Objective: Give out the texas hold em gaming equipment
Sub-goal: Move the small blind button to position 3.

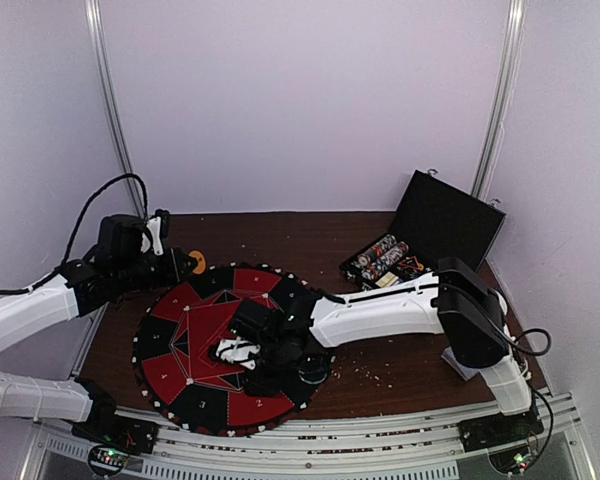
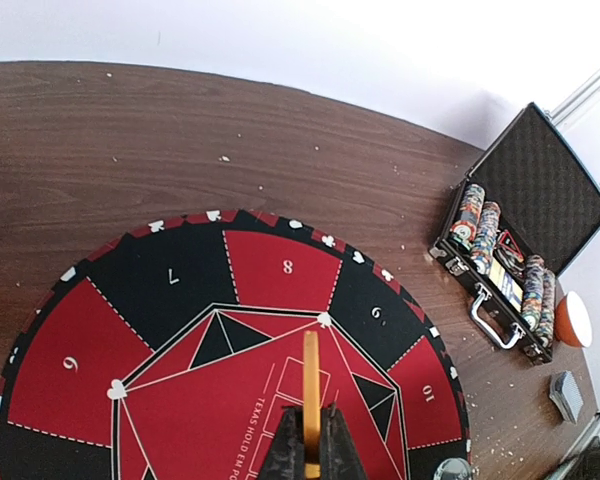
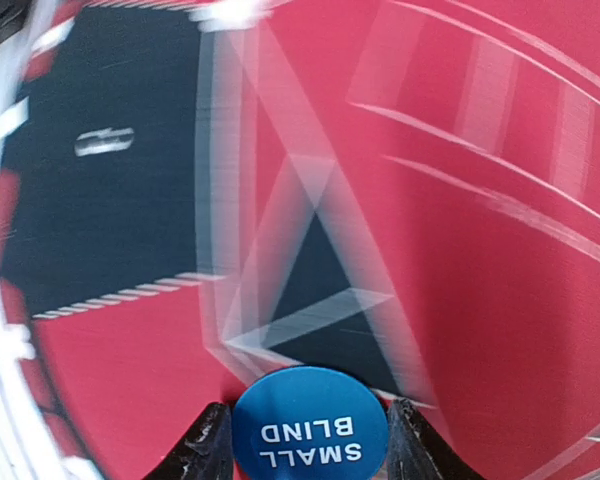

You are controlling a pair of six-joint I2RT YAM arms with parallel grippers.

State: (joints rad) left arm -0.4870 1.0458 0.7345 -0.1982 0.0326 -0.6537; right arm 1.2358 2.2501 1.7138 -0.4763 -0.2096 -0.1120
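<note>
On the worktop (image 1: 320, 235), over its near-left mat (image 2: 280, 270), the right pincer (image 3: 308, 445) clamps the blue small-blind disc (image 3: 308, 420) by the near edge, while the left pincer (image 2: 311, 445) pinches a yellow disc (image 2: 311, 380) edge-on toward the left edge; released tilted, either may roll away.

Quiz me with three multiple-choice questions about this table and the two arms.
1. Where does the black case stand? A far right corner B dead centre C near left corner
2. The button disc in the right pincer is: A yellow B blue C black
3. The left pincer is: A open, empty B shut on a yellow disc C out of view
Answers: 1 A, it stands open by the back right wall; 2 B, blue, lettered SMALL BLIND; 3 B, it grips the disc edge-on.
</note>
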